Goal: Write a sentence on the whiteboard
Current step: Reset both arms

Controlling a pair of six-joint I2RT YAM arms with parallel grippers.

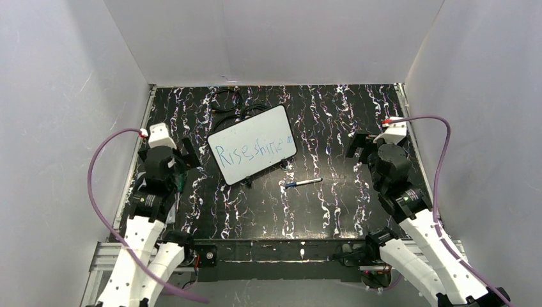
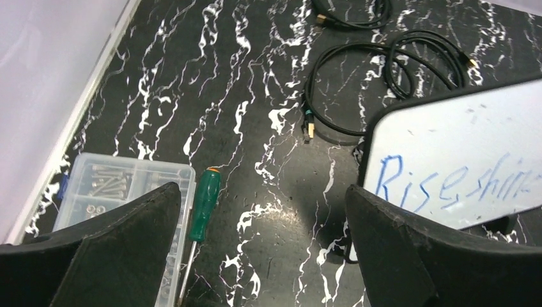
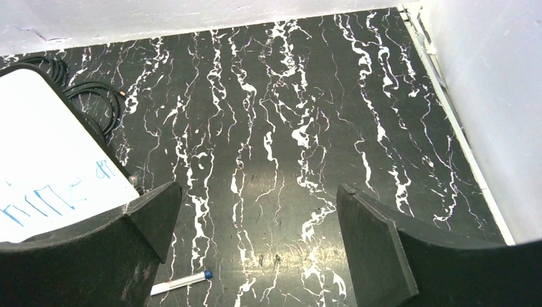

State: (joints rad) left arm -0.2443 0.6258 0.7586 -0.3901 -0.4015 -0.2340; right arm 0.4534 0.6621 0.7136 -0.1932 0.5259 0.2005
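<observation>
sentence (image 1: pixel 250 153) looks done on the whiteboard (image 1: pixel 268 125), marker (image 1: pixel 303 183) on the bench (image 1: pixel 243 220): park the empty, wide-open left fingers (image 2: pixel 118 256) and right fingers (image 3: pixel 415 256) clear of the ink.

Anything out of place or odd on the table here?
The whiteboard sits askew, not square to the table, so the sentence slants. The marker lies loose beside it, held by nothing. Black cables lie coiled behind the board.

A green-handled screwdriver (image 2: pixel 203 211) is lying just beside a clear parts box (image 2: pixel 121 182) on the black marbled table (image 2: pixel 255 96), with black cables (image 2: pixel 310 128) coiling farther back and white walls (image 1: pixel 64 96) enclosing everything.
</observation>
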